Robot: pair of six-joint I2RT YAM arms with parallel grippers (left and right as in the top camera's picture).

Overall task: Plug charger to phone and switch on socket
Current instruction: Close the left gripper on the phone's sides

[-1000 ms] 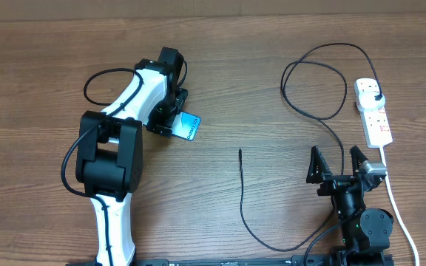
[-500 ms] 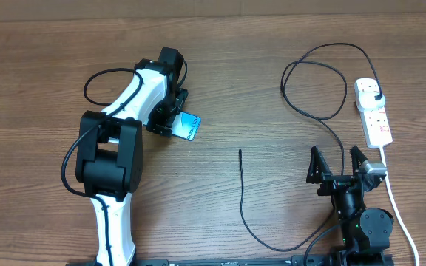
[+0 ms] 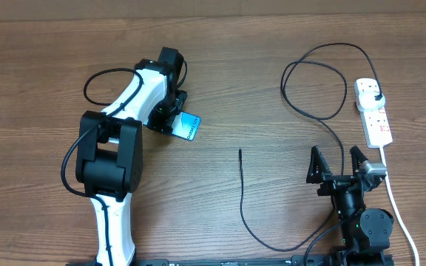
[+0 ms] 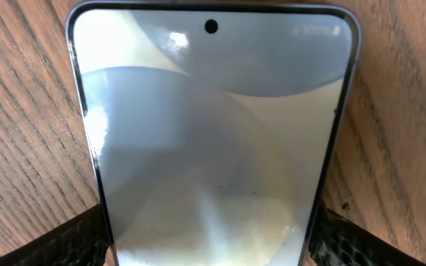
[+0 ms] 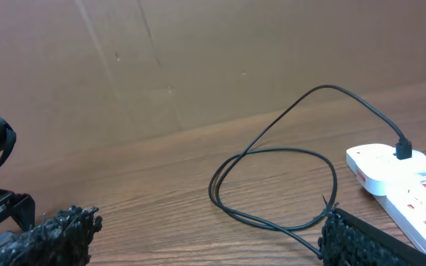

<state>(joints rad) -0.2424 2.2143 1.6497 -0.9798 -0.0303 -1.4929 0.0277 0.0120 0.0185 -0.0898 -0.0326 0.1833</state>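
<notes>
Overhead view: the phone (image 3: pixel 188 126) lies on the table (image 3: pixel 43 59) left of centre, its lit screen up, at the tip of the left gripper (image 3: pixel 174 121). The left wrist view shows the phone (image 4: pixel 213 140) between the two fingers (image 4: pixel 65 240), one along each long edge at the bottom corners of the frame. They stand wide apart, and I cannot tell whether they press the edges or only sit beside them.

The right gripper (image 3: pixel 338 164) sits at lower right of the overhead frame, fingers spread, nothing between them. The charger (image 3: pixel 242 192) has its connector tip (image 3: pixel 240 152) lying free near the middle of the table, well apart from the phone. Its cable runs down, curves right under the right gripper, loops at upper right and ends at the plug (image 3: pixel 376 97), seated in the top end of the socket (image 3: pixel 378 125). The socket lies at the right edge, its white cord (image 3: pixel 398 207) trailing down. In the right wrist view, the socket (image 5: pixel 379 174) and plug (image 5: pixel 404 151) are at right.
</notes>
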